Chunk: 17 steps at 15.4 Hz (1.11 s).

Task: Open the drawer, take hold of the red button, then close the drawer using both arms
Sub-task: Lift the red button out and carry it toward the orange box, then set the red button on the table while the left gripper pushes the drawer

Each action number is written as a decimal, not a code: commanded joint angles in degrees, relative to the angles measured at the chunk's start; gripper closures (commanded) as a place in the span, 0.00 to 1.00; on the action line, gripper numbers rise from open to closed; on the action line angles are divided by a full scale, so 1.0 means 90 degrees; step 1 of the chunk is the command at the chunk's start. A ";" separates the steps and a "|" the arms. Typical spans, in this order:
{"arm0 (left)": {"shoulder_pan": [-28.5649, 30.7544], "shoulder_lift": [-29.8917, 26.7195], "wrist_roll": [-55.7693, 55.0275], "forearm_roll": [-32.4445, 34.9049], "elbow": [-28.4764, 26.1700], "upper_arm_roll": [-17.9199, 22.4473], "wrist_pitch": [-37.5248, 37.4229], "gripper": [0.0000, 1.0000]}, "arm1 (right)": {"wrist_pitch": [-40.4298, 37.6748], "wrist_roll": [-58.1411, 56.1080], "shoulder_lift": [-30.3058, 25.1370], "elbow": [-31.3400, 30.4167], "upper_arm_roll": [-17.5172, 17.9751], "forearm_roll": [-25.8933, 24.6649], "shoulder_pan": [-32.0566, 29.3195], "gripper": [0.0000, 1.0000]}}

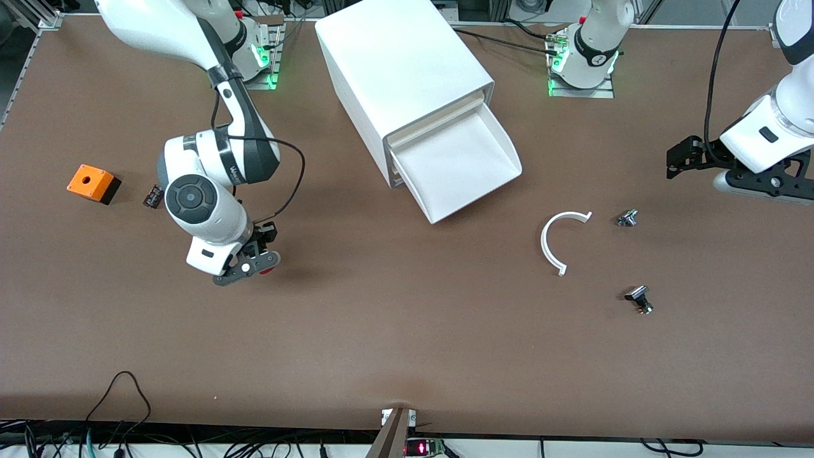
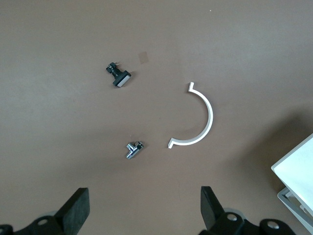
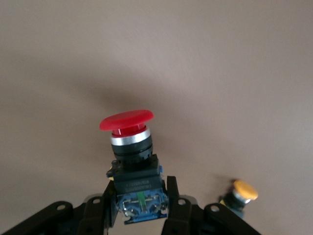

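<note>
The drawer (image 1: 461, 168) stands pulled out from the bottom of the white cabinet (image 1: 407, 70), and its tray looks empty. My right gripper (image 1: 254, 264) is shut on the button's black and blue body (image 3: 139, 188). The red cap (image 3: 126, 120) sticks out past the fingertips, and a bit of red shows in the front view (image 1: 268, 271). It holds the button low over the table at the right arm's end. My left gripper (image 1: 674, 162) is open and empty, up over the left arm's end of the table. Its fingers (image 2: 78, 210) stand wide apart.
An orange box with a hole (image 1: 92, 183) and a small dark part (image 1: 152, 196) lie near the right arm. An orange-yellow capped button (image 3: 243, 192) sits close by. A white curved piece (image 1: 551, 257), a small metal part (image 1: 627, 218) and a black part (image 1: 639, 300) lie below the left gripper.
</note>
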 commanded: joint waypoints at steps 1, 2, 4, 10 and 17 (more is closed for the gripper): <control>-0.0005 0.0209 0.0028 0.0061 0.0180 -0.0040 -0.0127 0.00 | 0.1100 0.0367 -0.0294 -0.1344 0.0108 -0.0107 -0.0409 0.77; -0.0005 0.0238 0.0038 0.0042 0.0171 -0.0040 -0.0108 0.00 | 0.1549 0.0338 -0.0284 -0.1647 0.0098 -0.0146 -0.0450 0.77; -0.0054 0.0248 -0.0060 -0.0046 0.0083 -0.0089 0.0009 0.00 | 0.2215 0.0338 -0.0226 -0.2030 0.0108 -0.0156 -0.0479 0.77; -0.0307 0.0414 -0.1141 -0.0173 -0.1145 -0.0528 0.2027 0.00 | 0.2980 0.0503 -0.0146 -0.2403 0.0108 -0.0058 -0.0499 0.00; -0.1196 0.1477 -0.2958 -0.0164 -0.1938 -0.0519 0.4450 0.00 | 0.0259 0.0972 -0.0411 -0.0637 0.0118 -0.0009 -0.0509 0.00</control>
